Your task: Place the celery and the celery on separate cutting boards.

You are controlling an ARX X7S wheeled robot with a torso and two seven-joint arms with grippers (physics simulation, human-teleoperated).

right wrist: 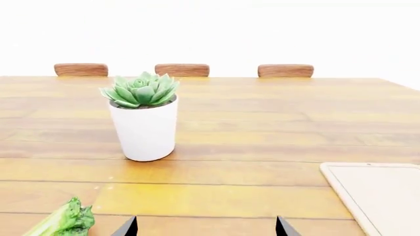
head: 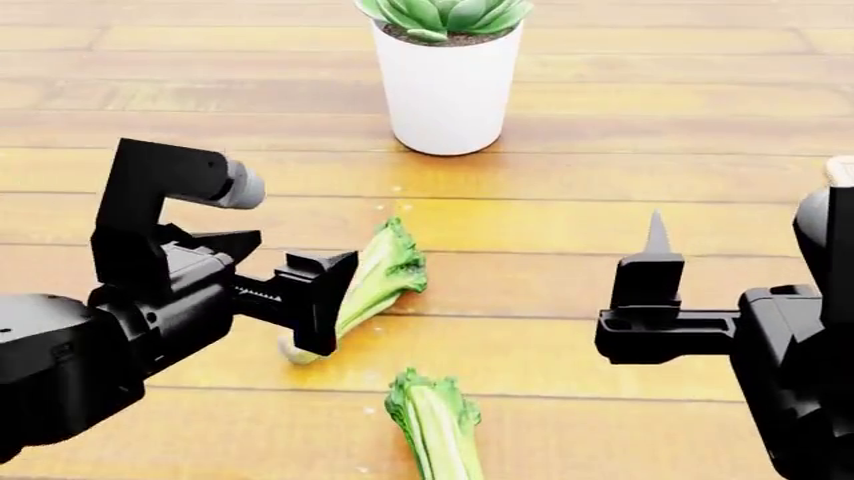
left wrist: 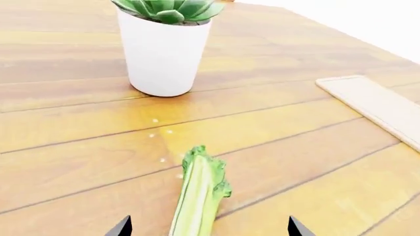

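Head view: my left gripper (head: pixel 314 300) straddled one celery (head: pixel 374 280), jaws spread; next, clamp. Right gripper (head: pixel 654 290) hung empty, spread, at three o'clock.

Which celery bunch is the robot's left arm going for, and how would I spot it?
Start at the white potted succulent on the wooden table. Just in front of it lies a celery, slanted, beside the left end effector. The other celery lies nearer the robot, untouched.

arms: matte black, blocky | left claw (head: pixel 310 300): black, grey cylindrical knob | right claw (head: pixel 654 275): black, pointed finger
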